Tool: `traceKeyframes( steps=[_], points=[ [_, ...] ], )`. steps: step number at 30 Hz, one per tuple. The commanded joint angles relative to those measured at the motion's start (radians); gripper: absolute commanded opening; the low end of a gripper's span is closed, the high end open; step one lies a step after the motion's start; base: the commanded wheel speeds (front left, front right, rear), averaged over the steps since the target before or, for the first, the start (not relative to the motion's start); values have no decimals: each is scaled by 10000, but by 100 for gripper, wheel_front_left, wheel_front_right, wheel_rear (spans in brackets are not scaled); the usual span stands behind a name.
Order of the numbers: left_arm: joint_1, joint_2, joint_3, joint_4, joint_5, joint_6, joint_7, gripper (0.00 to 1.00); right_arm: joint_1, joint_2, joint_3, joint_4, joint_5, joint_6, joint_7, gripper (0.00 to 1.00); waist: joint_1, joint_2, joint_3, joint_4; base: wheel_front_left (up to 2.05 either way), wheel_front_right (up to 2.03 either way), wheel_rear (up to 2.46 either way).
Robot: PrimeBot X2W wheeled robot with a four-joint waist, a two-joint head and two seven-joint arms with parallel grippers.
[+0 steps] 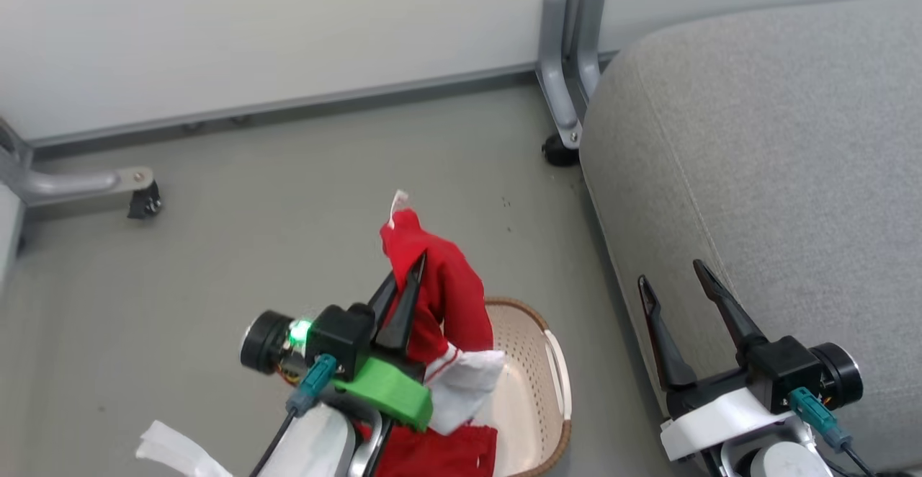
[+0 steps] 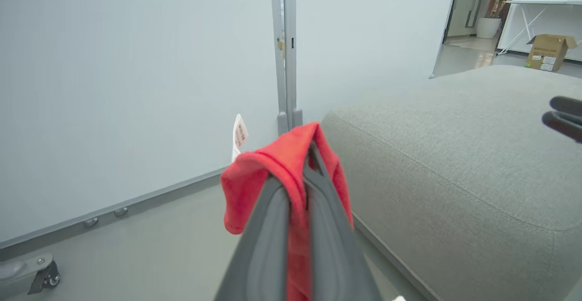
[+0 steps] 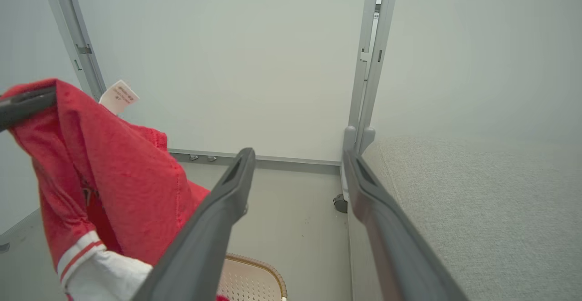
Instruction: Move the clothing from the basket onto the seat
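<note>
As seen from the head, the left gripper (image 1: 412,269) is clenched on the clothing (image 1: 454,290), which hangs above the basket (image 1: 556,362). Red fabric at the basket's left rim is possibly a second garment. The basket stands on the floor (image 1: 288,196), just beside the left edge of the seat (image 1: 778,138). Right gripper (image 1: 670,273): jaws released, empty, by that same edge. Left wrist view: red fabric pinched between both fingers, a paper tag (image 2: 239,132) behind. Right wrist view: fingers spread wide, clothing at left, seat at right.
</note>
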Motion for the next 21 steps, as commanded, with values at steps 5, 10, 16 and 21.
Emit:
traceKeyframes(
  steps=[5,10,16,21],
  points=[
    [-705,13,73,-987,423,-60,-5,0,152,45,91,67,43,-3,-34,100,1,0,-626,207,0,0,0],
    [-1135,12,71,-1581,817,28,-1,0,-14,5,360,68,-229,-3,-34,100,1,0,-628,101,0,0,0],
    [-1408,11,-119,-1964,705,135,-1,0,-88,96,810,-228,-312,-3,-34,100,1,0,-589,16,0,0,0],
    [-1586,10,-513,-1946,467,297,-3,0,-247,69,1311,-517,-352,-3,-34,100,1,0,-524,17,0,0,0]
  ],
)
